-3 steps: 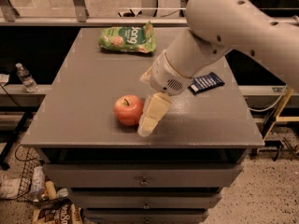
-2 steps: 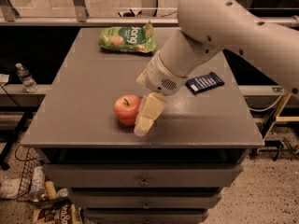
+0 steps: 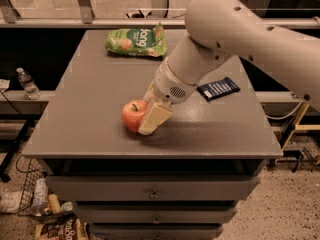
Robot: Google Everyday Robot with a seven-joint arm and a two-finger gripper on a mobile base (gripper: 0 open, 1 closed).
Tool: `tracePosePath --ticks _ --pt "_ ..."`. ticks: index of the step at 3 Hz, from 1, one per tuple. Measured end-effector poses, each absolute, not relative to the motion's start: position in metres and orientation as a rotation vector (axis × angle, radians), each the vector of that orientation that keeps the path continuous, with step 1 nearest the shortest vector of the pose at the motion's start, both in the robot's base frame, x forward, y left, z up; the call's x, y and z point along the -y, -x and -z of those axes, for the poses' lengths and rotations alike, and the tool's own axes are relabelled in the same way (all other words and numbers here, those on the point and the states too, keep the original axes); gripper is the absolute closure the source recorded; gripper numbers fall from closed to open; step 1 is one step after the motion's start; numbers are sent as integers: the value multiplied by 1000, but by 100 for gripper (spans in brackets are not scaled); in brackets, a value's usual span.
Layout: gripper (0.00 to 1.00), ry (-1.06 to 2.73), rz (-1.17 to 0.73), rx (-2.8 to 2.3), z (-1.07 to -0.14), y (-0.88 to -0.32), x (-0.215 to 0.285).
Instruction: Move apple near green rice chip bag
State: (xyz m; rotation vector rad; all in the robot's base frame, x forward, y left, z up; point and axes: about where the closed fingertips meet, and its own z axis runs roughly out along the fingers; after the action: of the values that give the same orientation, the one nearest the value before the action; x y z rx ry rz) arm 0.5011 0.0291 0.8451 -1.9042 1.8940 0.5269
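The red-orange apple (image 3: 131,115) sits on the grey table (image 3: 90,99), near the front edge and left of the middle. My gripper (image 3: 147,122) comes down from the big white arm (image 3: 235,39) and is at the apple's right side, where its cream tip covers part of the apple. The green rice chip bag (image 3: 136,40) lies flat at the table's far edge, well behind the apple and apart from it.
A small dark-blue wrapper (image 3: 218,88) lies on the table's right side, partly under the arm. A metal rail (image 3: 100,23) runs behind the table. A water bottle (image 3: 27,83) stands on a low shelf at left. Drawers (image 3: 150,191) are below the tabletop.
The arm has shifted left and the gripper has closed in on the apple's right side. The apple, bag and wrapper have stayed put.
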Motion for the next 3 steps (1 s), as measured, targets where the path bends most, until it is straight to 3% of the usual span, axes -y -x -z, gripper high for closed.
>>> tracePosePath --ticks 1,2,3 --pt "65 1907 -541 -1888 -843 -502 -31" --pt "95 1872 -515 -1839 -866 -514 -18" --pt "100 1816 -462 -1802 -897 -529 3"
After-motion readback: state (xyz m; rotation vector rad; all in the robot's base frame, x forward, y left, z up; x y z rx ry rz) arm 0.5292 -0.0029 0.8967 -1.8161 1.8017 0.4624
